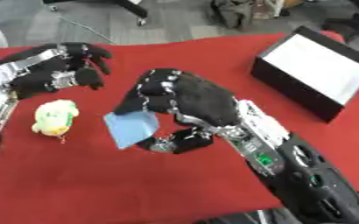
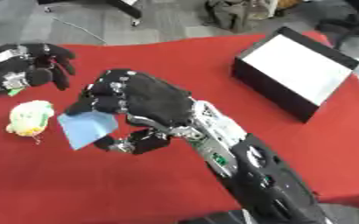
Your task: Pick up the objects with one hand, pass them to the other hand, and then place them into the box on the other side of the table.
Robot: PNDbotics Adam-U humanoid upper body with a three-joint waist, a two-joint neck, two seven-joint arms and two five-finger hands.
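A red cloth (image 1: 175, 183) covers the tabletop, lying askew in both views; beyond its far edge runs a grey floor (image 1: 175, 22), mottled and evenly lit; a thin pale cable (image 1: 83, 25) trails across it at the upper left; a dark furniture leg (image 1: 133, 9) stands near the top; a dark heap of bags or clothing (image 1: 240, 12) sits at the upper right, too blurred to identify.

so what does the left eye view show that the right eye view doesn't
Only the left eye view shows the left forearm's silver links down the left edge. Only the right eye view shows the red table ending at the right, past the box. Both show the right hand pinching a blue square, the left hand above a yellow toy.
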